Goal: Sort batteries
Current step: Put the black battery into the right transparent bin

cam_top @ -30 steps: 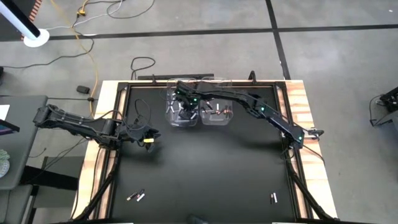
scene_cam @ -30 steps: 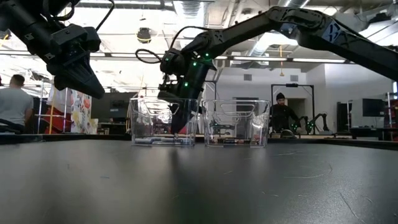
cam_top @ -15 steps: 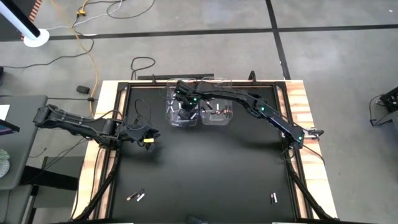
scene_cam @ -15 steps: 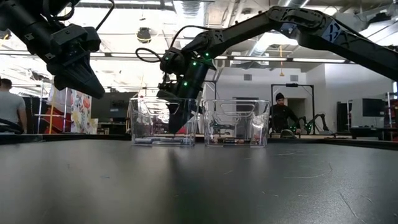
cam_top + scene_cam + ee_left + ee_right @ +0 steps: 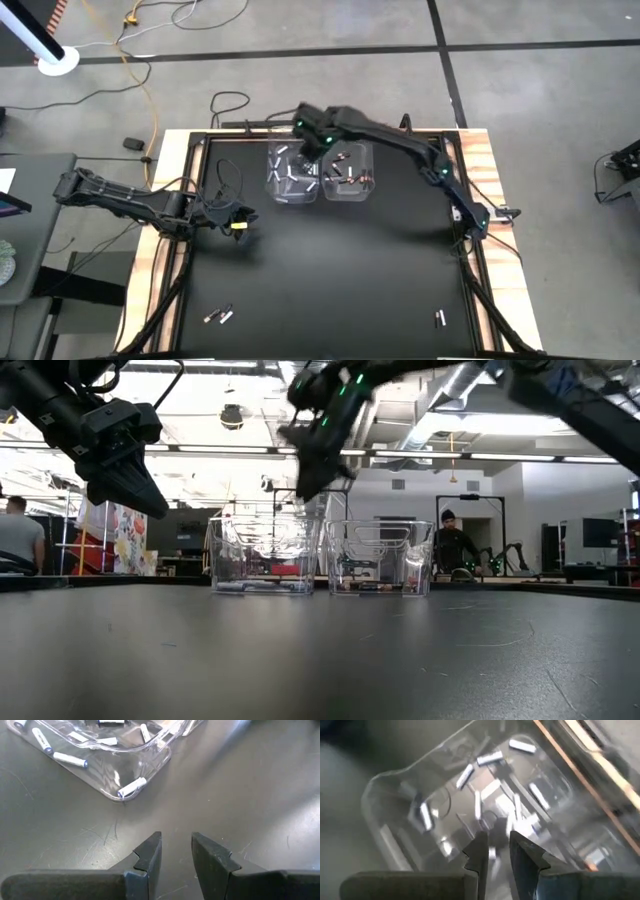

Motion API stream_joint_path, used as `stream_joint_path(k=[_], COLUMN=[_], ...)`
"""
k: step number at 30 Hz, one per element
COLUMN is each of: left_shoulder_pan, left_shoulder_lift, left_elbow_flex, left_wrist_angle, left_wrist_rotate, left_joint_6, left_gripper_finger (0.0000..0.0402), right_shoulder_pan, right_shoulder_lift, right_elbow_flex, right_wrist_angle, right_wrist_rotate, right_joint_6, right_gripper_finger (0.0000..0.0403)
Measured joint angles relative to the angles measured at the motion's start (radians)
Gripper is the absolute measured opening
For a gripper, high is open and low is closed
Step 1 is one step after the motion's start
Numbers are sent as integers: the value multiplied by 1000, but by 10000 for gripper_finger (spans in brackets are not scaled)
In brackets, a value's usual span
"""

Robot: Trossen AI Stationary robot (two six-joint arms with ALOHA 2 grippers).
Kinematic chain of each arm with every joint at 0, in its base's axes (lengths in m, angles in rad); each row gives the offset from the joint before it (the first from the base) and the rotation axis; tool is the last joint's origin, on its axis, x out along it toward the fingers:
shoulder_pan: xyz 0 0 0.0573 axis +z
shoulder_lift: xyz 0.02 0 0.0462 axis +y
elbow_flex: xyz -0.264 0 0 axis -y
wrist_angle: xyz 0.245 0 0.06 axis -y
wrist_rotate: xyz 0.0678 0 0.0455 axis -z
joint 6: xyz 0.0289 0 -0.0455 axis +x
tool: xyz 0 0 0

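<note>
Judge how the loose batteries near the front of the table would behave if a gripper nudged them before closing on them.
The loose batteries are slim cylinders lying flat on the smooth black table, so they would probably roll away if pushed sideways. They look tiny beside the clear bins, so likely light and easily knocked askew. Their smooth round sides may slip between fingers unless gripped squarely.

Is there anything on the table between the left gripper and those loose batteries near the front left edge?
Nothing visible. In the high view, bare black mat lies between the left gripper and the loose batteries near the table's front left edge. The clear bins sit at the far side, out of that path, with the right gripper above them.
</note>
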Motion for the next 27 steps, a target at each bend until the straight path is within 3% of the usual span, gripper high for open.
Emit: stream_joint_path(k=[4, 9, 13, 20, 27], left_shoulder_pan=[0, 0, 0, 0, 0], left_shoulder_lift=[0, 0, 0, 0, 0], left_elbow_flex=[0, 0, 0, 0, 0], left_wrist_angle=[0, -3, -48, -125, -127], left_wrist_rotate=[0, 8, 27, 41, 41], left_joint_6=[0, 0, 0, 0, 0], left_gripper_finger=[100, 100, 100, 100, 100], right_shoulder_pan=[30, 138, 263, 514, 776], right_shoulder_lift=[-108, -188, -268, -424, -542], right_elbow_flex=[1, -6, -113, -472, -774], right_wrist_angle=[-166, -409, -456, -397, -228], right_wrist_rotate=[42, 209, 295, 295, 146], right_joint_6=[34, 154, 329, 770, 1248], right_gripper_finger=[95, 95, 95, 95, 95])
